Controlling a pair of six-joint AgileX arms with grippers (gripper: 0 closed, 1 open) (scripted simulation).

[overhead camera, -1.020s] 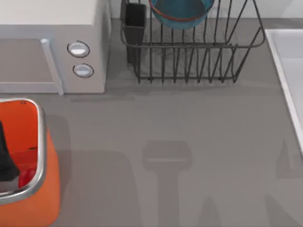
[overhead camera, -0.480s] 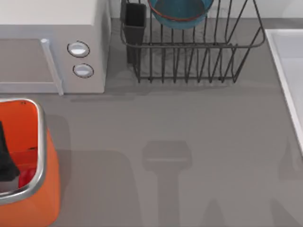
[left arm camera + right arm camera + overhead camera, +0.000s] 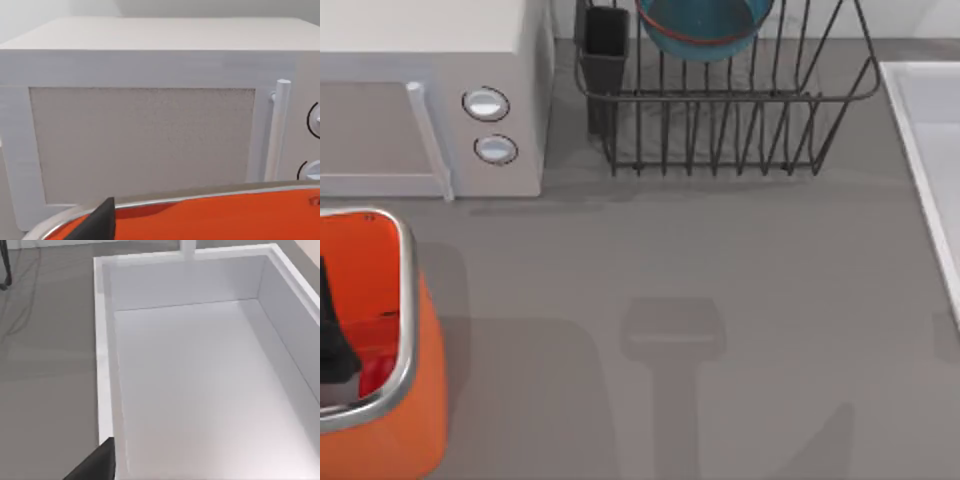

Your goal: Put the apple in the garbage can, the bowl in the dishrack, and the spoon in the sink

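Hangs with the right hand [image 3: 98, 464] just above the sink [image 3: 102, 340], basin straight below and long axis running away from the wrist, at the right edge of the desk [image 3: 720, 260] and so well nearer than the left hand [image 3: 100, 221], parked over the garbage can [image 3: 420, 420]. Spread or pinching, for either hand: cannot tell, nor where the spoon lies. Apple [image 3: 376, 374] down inside the can, bowl [image 3: 700, 25] standing in the dishrack [image 3: 720, 97].
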